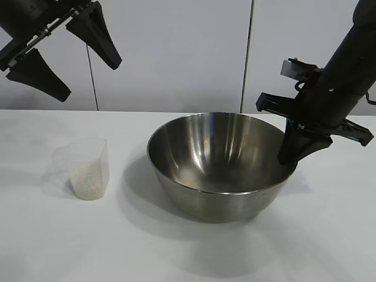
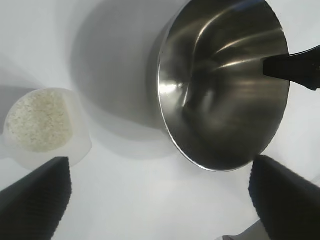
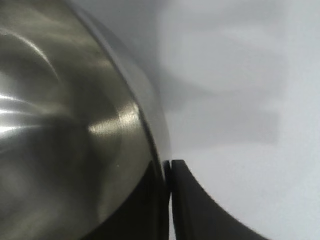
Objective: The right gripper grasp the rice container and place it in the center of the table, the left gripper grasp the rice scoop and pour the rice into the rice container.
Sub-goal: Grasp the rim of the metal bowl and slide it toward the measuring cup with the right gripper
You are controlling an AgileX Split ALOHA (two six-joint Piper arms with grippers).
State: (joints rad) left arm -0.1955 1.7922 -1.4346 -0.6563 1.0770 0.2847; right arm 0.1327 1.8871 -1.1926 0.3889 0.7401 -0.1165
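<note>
The rice container (image 1: 220, 167) is a large steel bowl on the white table (image 1: 188, 252), a little right of the middle. My right gripper (image 1: 289, 155) is shut on its right rim, one finger inside and one outside; the right wrist view shows the rim (image 3: 159, 150) pinched at the gripper (image 3: 167, 165). The rice scoop (image 1: 88, 167), a clear plastic cup partly filled with rice (image 1: 88, 181), stands to the bowl's left. My left gripper (image 1: 88, 79) hangs open high above the scoop, holding nothing. Its wrist view shows the scoop (image 2: 40, 125), the bowl (image 2: 225, 85) and the open gripper (image 2: 159, 192).
A pale panelled wall (image 1: 176, 53) runs behind the table. Bare tabletop lies in front of the bowl and scoop. The right gripper's finger (image 2: 295, 67) reaches over the bowl's rim in the left wrist view.
</note>
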